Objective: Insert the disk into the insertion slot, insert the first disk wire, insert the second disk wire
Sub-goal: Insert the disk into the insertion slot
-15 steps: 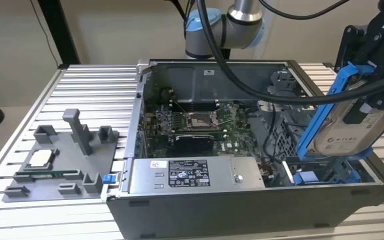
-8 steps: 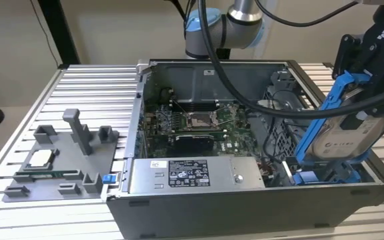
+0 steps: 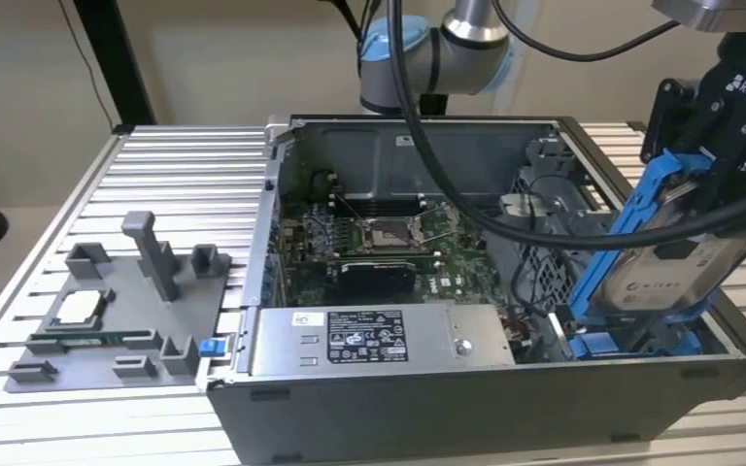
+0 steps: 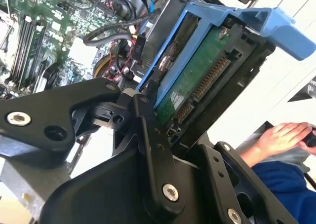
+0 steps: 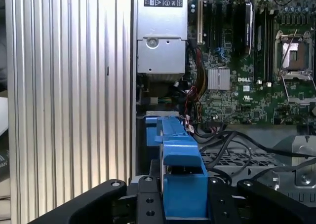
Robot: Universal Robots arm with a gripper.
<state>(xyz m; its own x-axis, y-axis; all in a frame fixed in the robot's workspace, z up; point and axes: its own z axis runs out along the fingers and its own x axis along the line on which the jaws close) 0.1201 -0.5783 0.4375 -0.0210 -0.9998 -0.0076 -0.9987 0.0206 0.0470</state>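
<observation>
A single slatted aluminium table [image 3: 152,165] stood before a plain beige wall, a black pole [image 3: 112,58] rising at the exterior view's left. On the table's left part lay one grey fixture tray [image 3: 114,320] with several upright posts. Beside it, mid-table, sat one open computer case [image 3: 477,408], holding one motherboard [image 3: 387,243] and one grey power-supply box [image 3: 373,338]. At the exterior view's right, the one gripper [image 3: 707,194] was clamped on the disk [image 3: 664,262], which was tilted in its blue carrier, its lower end down by the blue tabs of the insertion slot [image 3: 632,342]; whether they touched I could not tell. The second wrist view showed the disk's green circuit board [image 4: 197,81] and a person's hand [image 4: 282,135] with a blue sleeve [image 4: 276,184]. The first wrist view looked over the carrier at the CPU socket [image 5: 295,56].
</observation>
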